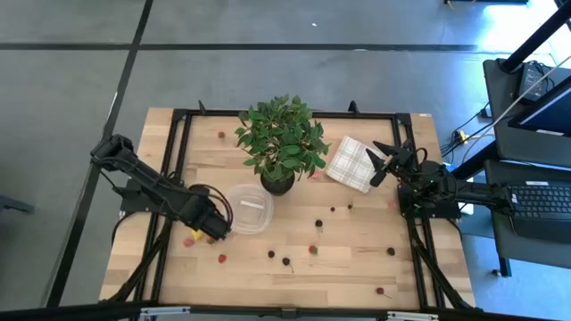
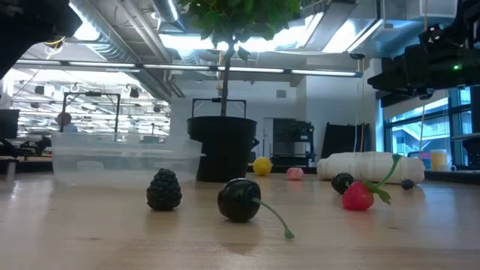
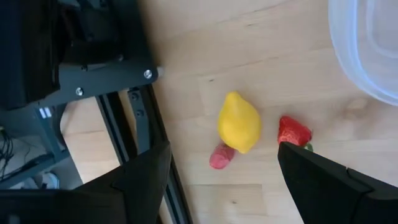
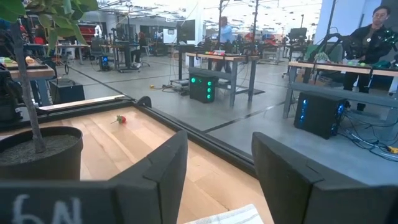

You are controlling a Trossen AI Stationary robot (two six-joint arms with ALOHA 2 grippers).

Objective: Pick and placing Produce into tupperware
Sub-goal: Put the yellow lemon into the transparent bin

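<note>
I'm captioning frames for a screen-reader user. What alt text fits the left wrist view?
The left gripper, fingers open, hovers over a yellow lemon on the wooden table. A small pink piece touches the lemon, a strawberry lies beside it, and the clear tupperware sits at the picture's edge.

Dark plant pot (image 4: 40, 152), red berry (image 4: 120, 119) on wood table (image 4: 124, 149), jaws apart

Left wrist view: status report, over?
Left gripper open above small yellow lemon, nothing held. Right gripper parked over white checked cloth. Clear plastic tupperware beside lemon, no obstruction.
</note>
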